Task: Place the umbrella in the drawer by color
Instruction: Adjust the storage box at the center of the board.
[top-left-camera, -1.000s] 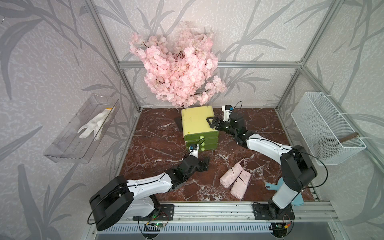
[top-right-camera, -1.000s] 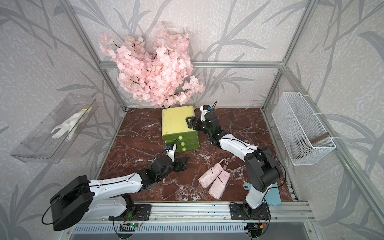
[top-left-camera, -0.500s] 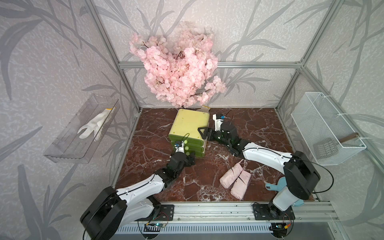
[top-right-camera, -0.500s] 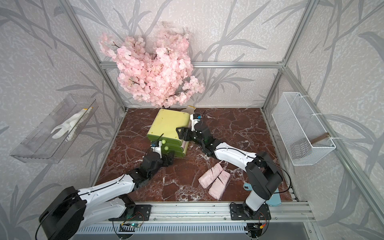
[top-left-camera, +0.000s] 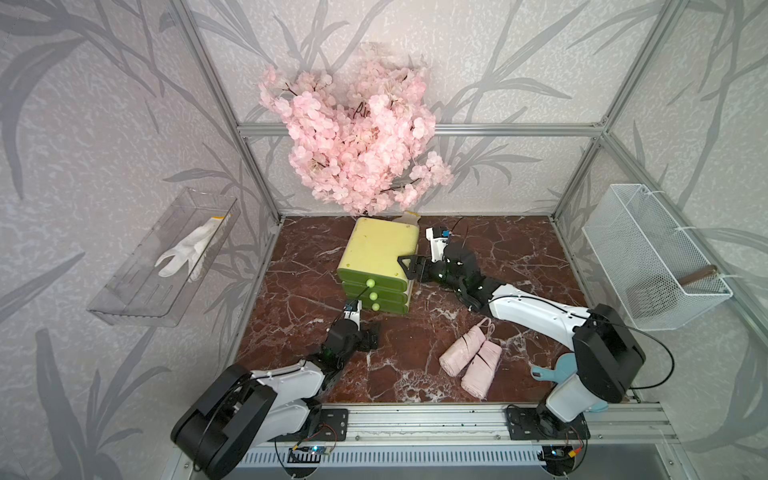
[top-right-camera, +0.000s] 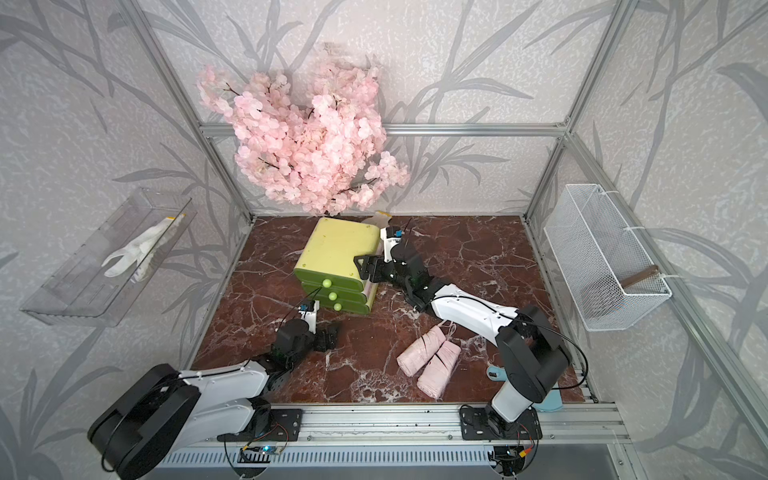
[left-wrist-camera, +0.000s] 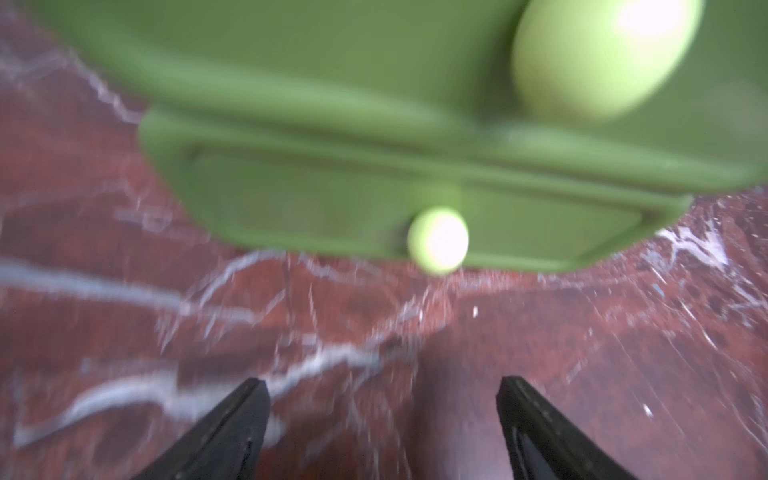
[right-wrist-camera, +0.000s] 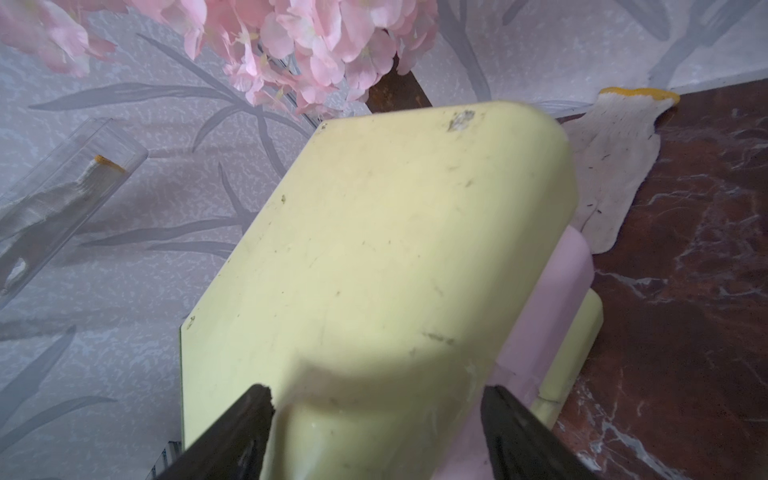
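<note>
The green and yellow drawer cabinet (top-left-camera: 380, 249) (top-right-camera: 336, 249) stands at the back of the table, turned slightly. Its three drawers are closed, each with a round knob (top-left-camera: 370, 283). My right gripper (top-left-camera: 411, 268) (right-wrist-camera: 375, 390) sits on the cabinet's right top corner with its jaws wide, and that corner fills the gap between them. My left gripper (top-left-camera: 374, 334) (left-wrist-camera: 381, 380) hangs open and holds nothing, a short way in front of the lowest knob (left-wrist-camera: 438, 240). Two folded pink umbrellas (top-left-camera: 461, 353) (top-left-camera: 482, 370) lie side by side at the front right, apart from both grippers.
A pink blossom branch (top-left-camera: 357, 137) hangs over the cabinet. A white glove (right-wrist-camera: 615, 166) lies behind the cabinet. A clear wall tray (top-left-camera: 137, 291) on the left holds another glove. A wire basket (top-left-camera: 648, 257) hangs on the right wall. A blue item (top-left-camera: 552, 370) lies by the right arm's base.
The cabinet has slid left and turned, with my right gripper staying on its corner. My left gripper went to the knobs, then drew back toward the front, its jaws a little narrower.
</note>
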